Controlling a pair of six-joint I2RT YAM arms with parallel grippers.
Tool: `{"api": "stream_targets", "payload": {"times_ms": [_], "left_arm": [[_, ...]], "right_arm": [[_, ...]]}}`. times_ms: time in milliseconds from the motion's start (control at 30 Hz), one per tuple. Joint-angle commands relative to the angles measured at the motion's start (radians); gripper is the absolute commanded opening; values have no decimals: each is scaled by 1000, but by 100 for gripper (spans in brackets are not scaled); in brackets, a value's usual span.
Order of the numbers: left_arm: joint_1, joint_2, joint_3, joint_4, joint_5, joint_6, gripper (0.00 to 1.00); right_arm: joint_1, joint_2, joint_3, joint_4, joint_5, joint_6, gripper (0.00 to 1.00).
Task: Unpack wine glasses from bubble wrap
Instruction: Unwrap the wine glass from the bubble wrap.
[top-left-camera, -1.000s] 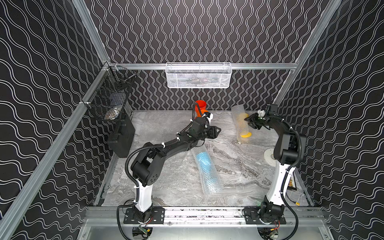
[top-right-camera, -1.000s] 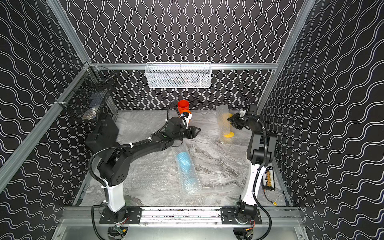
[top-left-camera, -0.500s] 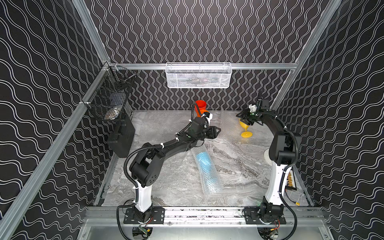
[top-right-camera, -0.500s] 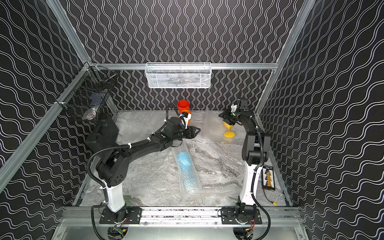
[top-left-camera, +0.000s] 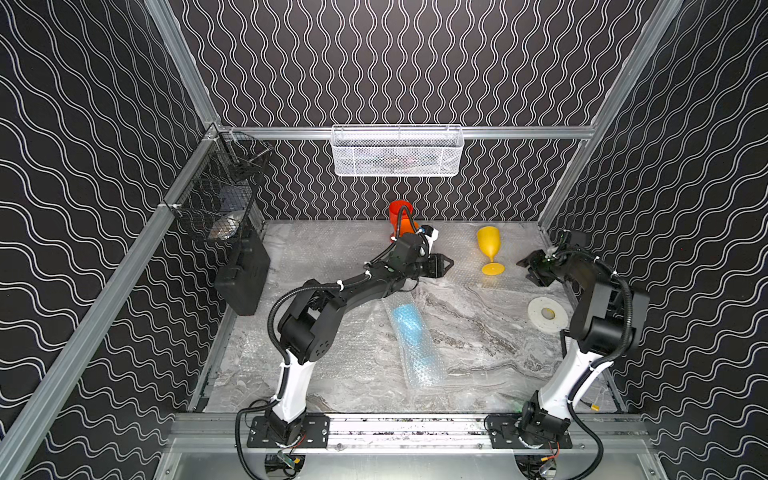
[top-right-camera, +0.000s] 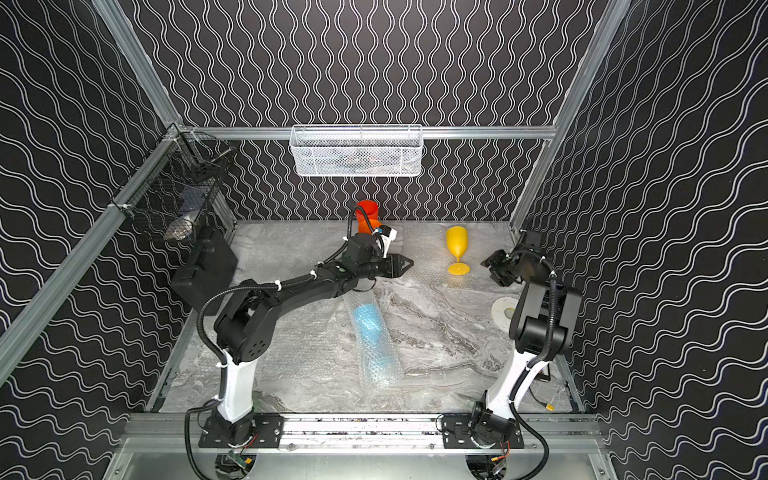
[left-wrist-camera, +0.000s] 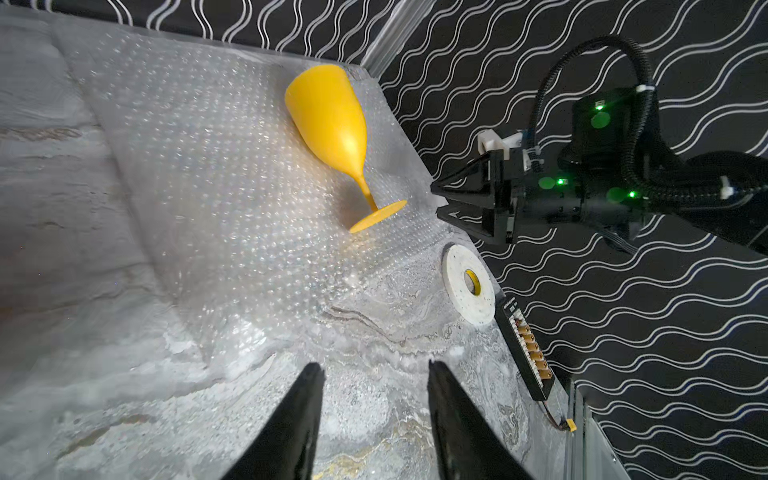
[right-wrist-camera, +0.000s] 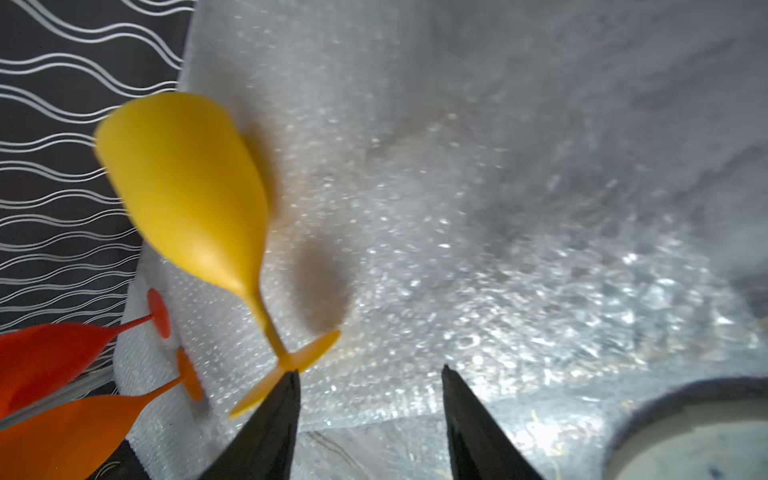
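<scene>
At one o'clock: yellow glass (top-left-camera: 489, 248), newly released, on its side on flat bubble wrap (left-wrist-camera: 216, 174); right gripper (left-wrist-camera: 436, 202) backed off, fingers spread, empty; left gripper (left-wrist-camera: 372, 365) parted, empty; blue glass (top-left-camera: 409, 324), toward six o'clock, still wrapped, due next.

Your two top views hang high over the near edge of the table (top-left-camera: 478, 299), looking steeply down toward the back wall (top-left-camera: 395, 62); both take in the whole cell, arm bases (top-left-camera: 286, 430) along the lower edge of the frame, the pair offset slightly sideways. Your left wrist camera sits close behind the left gripper's fingers (left-wrist-camera: 299, 415) and looks low across the table at the yellow goblet (left-wrist-camera: 332, 124) and the right gripper (left-wrist-camera: 436, 201) near it. Your right wrist camera peers past the right gripper's fingers (right-wrist-camera: 274, 424) at that goblet from much nearer; both top views hold it right of centre, upper half
</scene>
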Motion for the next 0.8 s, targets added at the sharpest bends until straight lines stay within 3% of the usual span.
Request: {"api": "stream_targets", "payload": {"times_ms": [0,467,767], "left_arm": [[-4,37,40,-22,30,12,46],[-7,84,84,-59,38,12,47],[0,60,83,-99,2,38,47]], "right_arm": [[-9,35,16,21,6,2,56],[-24,212,163,31,37,18,56],[-11,127,198,-22,39,-16,60]]}}
